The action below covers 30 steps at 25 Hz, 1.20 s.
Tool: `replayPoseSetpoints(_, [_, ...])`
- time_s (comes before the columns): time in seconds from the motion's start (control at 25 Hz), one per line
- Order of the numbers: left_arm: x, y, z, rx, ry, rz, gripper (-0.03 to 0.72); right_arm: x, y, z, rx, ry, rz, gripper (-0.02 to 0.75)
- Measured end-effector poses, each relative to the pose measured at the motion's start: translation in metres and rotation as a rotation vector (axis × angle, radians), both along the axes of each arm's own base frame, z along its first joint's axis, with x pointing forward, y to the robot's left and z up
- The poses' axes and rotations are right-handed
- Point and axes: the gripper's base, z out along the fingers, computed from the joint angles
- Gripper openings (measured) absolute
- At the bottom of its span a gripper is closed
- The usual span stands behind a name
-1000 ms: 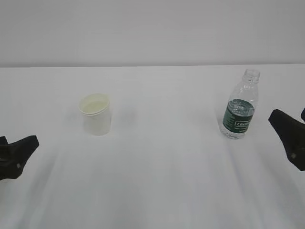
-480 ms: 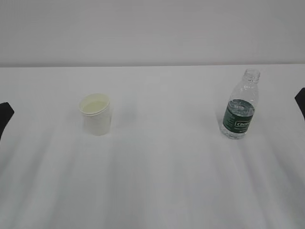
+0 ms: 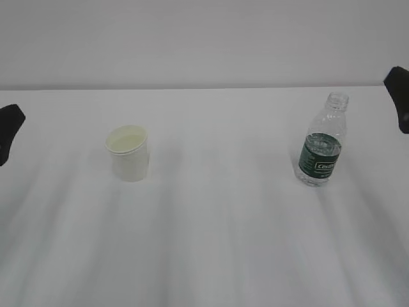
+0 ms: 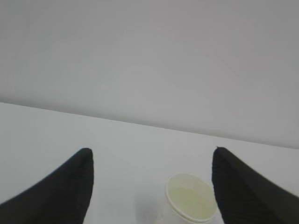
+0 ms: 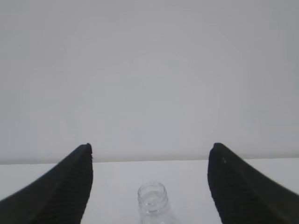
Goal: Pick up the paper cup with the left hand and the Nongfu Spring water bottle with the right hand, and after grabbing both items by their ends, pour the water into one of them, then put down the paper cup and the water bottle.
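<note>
On the white table [image 3: 211, 243], toward its left side and nearer the far edge than the near one, the paper cup [image 3: 128, 153] stands upright with its cream-coloured inside showing. Well apart from it, toward the right side of the table, the Nongfu Spring water bottle [image 3: 323, 142] stands upright too, capless, its dark green label facing forward and clear water [image 3: 314, 176] visible in its lower part.

At the left edge of the exterior view only a dark tip of the left hand [image 3: 9, 128] shows, clear of the cup. Its wrist view shows the two black fingers [image 4: 60, 196] spread wide with nothing between them, the cup sitting low in the gap, closer to the right-side finger. At the right edge, a dark part of the right hand [image 3: 399, 96] hangs just beside the bottle's neck level without touching it. Its wrist view shows both fingers [image 5: 243, 196] held wide apart and empty, the bottle's open mouth [image 5: 152, 195] centred below them.
</note>
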Motion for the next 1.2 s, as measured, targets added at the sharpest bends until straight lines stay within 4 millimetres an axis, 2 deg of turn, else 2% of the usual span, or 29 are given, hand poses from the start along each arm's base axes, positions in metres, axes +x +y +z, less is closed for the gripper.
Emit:
replayPoseSetpoints(0.16, [0.012, -0.004, 0.015, 0.017, 0.039, -0.011, 0.566, 0.011, 0.003, 0.011, -0.041, 0.014, 0.020, 0.574])
replayPoseSetpoints(0.28, [0.012, -0.003, 0.028, 0.019, 0.051, -0.005, 0.563, 0.010, 0.002, 0.015, -0.060, 0.038, 0.018, 0.574])
replayPoseSetpoints(0.48, [0.000, 0.001, 0.051, 0.058, -0.032, 0.007, 0.517, -0.004, 0.000, 0.026, -0.092, 0.055, 0.001, 0.574])
replayPoseSetpoints(0.64, [-0.012, 0.003, 0.062, 0.073, -0.043, 0.008, 0.508, -0.018, -0.002, 0.037, -0.112, 0.058, -0.016, 0.574])
replayPoseSetpoints(1.2, [-0.058, 0.013, 0.076, 0.105, 0.086, -0.003, 0.506, -0.065, -0.011, 0.056, -0.193, 0.111, -0.076, 0.574])
